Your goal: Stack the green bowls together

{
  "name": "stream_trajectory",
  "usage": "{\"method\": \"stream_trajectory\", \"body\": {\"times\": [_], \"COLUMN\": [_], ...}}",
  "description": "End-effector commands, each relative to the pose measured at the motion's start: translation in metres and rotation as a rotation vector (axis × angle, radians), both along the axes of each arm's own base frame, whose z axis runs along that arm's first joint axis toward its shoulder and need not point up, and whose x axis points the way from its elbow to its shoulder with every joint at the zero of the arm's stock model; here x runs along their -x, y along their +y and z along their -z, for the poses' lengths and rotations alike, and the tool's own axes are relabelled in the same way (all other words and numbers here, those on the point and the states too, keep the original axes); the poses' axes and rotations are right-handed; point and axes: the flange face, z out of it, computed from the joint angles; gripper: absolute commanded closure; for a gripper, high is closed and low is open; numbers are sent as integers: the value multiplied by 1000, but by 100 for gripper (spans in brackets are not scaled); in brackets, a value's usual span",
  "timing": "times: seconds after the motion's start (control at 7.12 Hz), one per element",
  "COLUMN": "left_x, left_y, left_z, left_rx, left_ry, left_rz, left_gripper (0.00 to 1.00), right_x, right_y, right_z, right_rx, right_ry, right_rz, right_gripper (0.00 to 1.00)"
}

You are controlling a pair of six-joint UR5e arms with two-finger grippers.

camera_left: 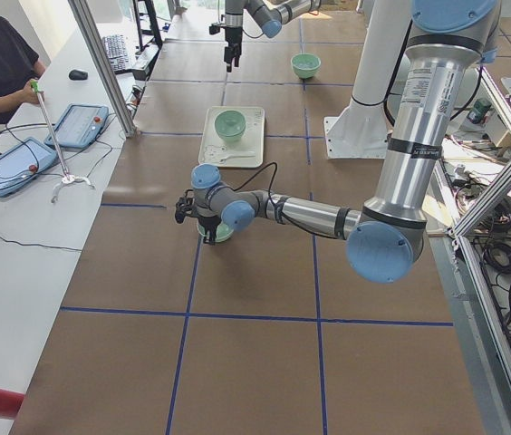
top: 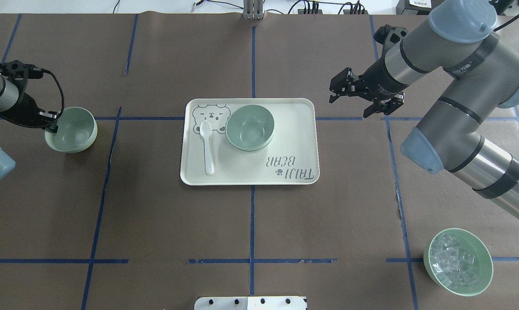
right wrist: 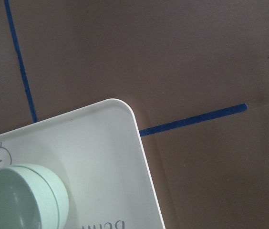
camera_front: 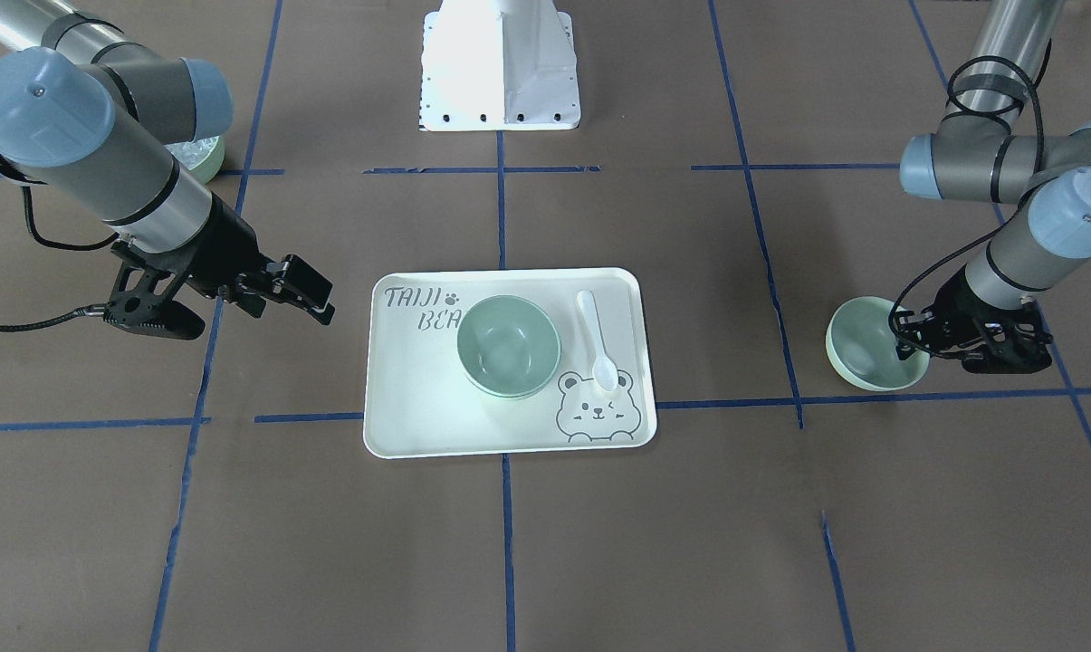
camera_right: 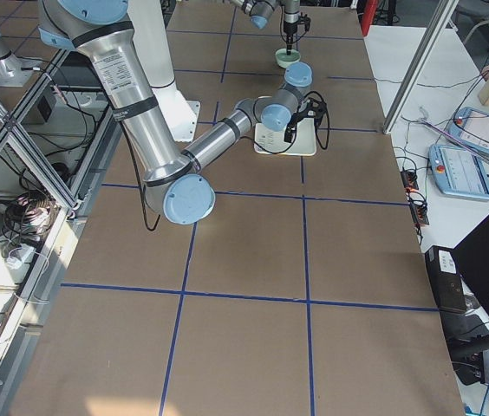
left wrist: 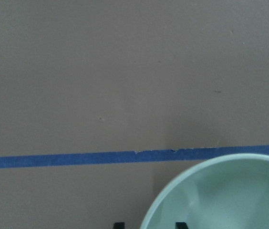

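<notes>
Front view: left gripper (camera_front: 904,331) straddles the lone bowl's (camera_front: 857,351) rim, jaws parted, not clamped.
Overhead: right gripper (top: 349,103) spread, empty, beside the tray (top: 250,168).
Right wrist view: nested bowls (right wrist: 25,200) sit on the tray.
Recommendation: pinch the rim squarely and lift level.

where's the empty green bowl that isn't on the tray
The empty green bowl is at the far left of the overhead view, well left of the tray, with the left gripper at its rim.
</notes>
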Motion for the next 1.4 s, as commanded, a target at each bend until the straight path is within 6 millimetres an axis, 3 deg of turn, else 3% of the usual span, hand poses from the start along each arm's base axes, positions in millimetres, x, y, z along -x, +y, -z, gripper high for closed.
{"method": "stream_trajectory", "body": {"times": [0.0,0.28,0.42,0.56,0.7,0.84,0.98,1.26], "left_x": [-1,-39,-89,-150,-190,-220,-235,-246], "left_y": [3,-31,-24,-4,6,24,23,27], "left_z": [54,191,254,312,334,327,336,335], "left_rx": [-50,75,119,153,145,139,135,138], "left_ry": [73,271,336,379,369,345,340,336], "left_rz": [-8,104,107,95,140,129,132,120], "left_gripper": [100,100,100,100,100,100,100,100], "right_x": [-5,-31,-44,-59,-67,-67,-68,-67], "right_y": [-1,-7,-5,-6,-7,-7,-7,-6], "right_z": [3,-6,-16,-31,-42,-42,-42,-42], "right_rx": [2,36,35,18,-4,-7,-6,-6], "right_ry": [-11,-30,-23,-8,6,6,6,6], "right_rz": [4,4,-4,-7,2,5,3,4], "right_gripper": [0,0,0,0,0,0,0,0]}}
